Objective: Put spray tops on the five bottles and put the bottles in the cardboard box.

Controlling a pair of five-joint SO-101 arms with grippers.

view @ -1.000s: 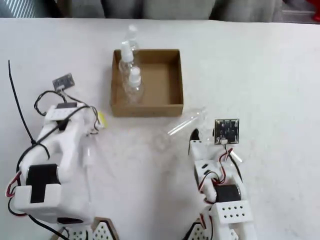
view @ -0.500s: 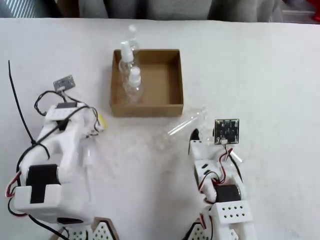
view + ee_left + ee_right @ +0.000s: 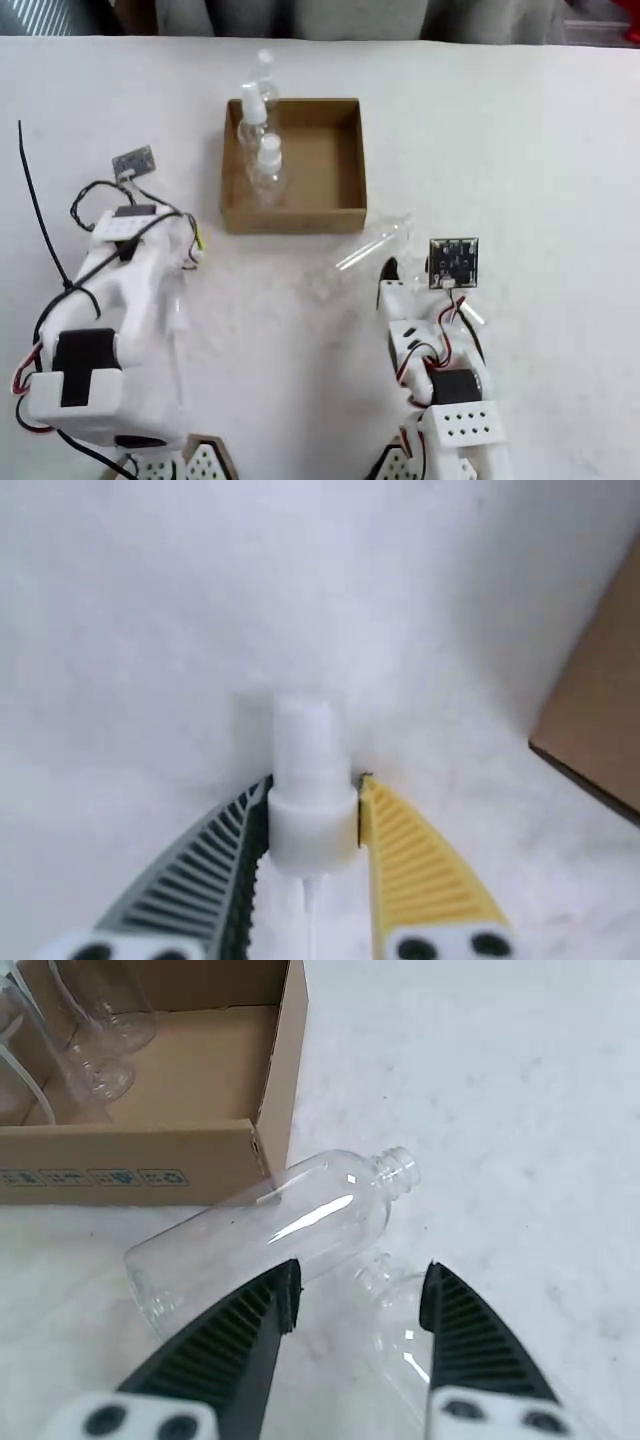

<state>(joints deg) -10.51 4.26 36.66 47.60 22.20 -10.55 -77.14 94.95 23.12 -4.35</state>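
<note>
A white table (image 3: 520, 140) spreads across the high view, its surface faintly speckled. Beyond its far edge stand grey shapes (image 3: 350, 18) too cut off to identify. A striped patch (image 3: 40, 15) sits at one far corner and a red patch (image 3: 632, 22) at the other.

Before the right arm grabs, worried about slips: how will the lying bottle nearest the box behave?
On its round side, the bottle will probably roll if nudged. It looks empty, so likely light; smooth clear wall, perhaps slippery.

We see the left gripper (image 3: 313, 785) (clamped on a spray top (image 3: 305, 735)) has edged slightly away from the cardboard box (image 3: 292, 218), its yellow finger (image 3: 197, 241) showing less from above.
</note>
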